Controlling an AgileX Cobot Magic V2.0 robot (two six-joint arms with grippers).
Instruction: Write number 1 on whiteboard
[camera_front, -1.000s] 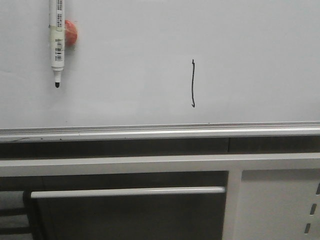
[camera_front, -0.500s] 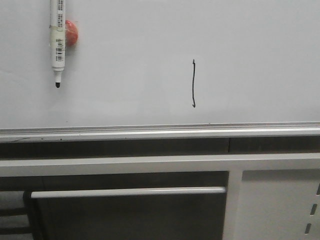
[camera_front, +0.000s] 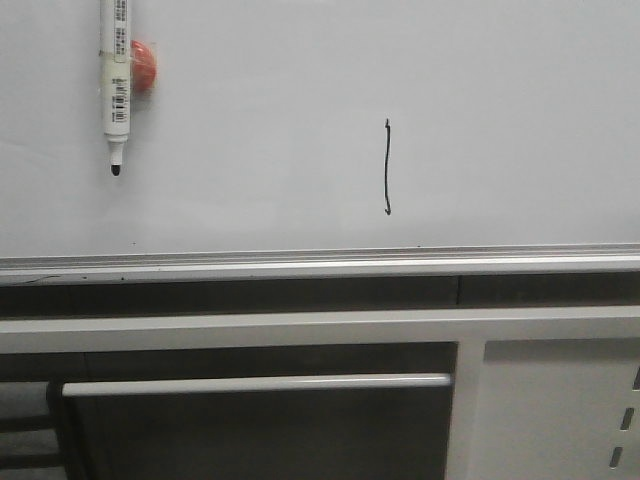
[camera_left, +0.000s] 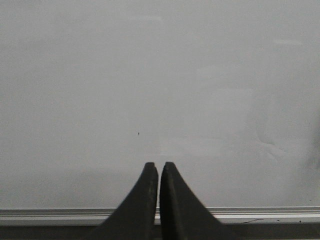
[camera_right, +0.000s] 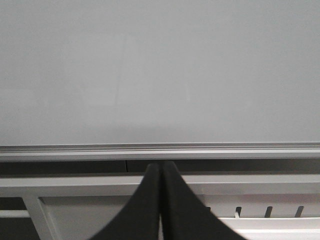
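The number 1 (camera_front: 387, 167) is a thin black, slightly wavy vertical stroke with a small hook at its lower end, drawn right of centre on the pale glossy whiteboard (camera_front: 300, 100). Neither gripper appears in the front view. In the left wrist view my left gripper (camera_left: 159, 165) is shut with nothing between its dark fingers, facing bare whiteboard (camera_left: 160, 75) above the silver rail (camera_left: 250, 214). My right gripper (camera_right: 160, 164) is shut and empty too, its tips below the rail (camera_right: 160, 150), whiteboard (camera_right: 160, 65) beyond.
A white marker (camera_front: 115, 80) with a barcode label hangs tip-down at the board's upper left, beside a red round magnet (camera_front: 143, 66). Below the tray rail (camera_front: 320, 264) stand white-framed cabinet panels (camera_front: 560, 410) and a white horizontal bar (camera_front: 255, 384).
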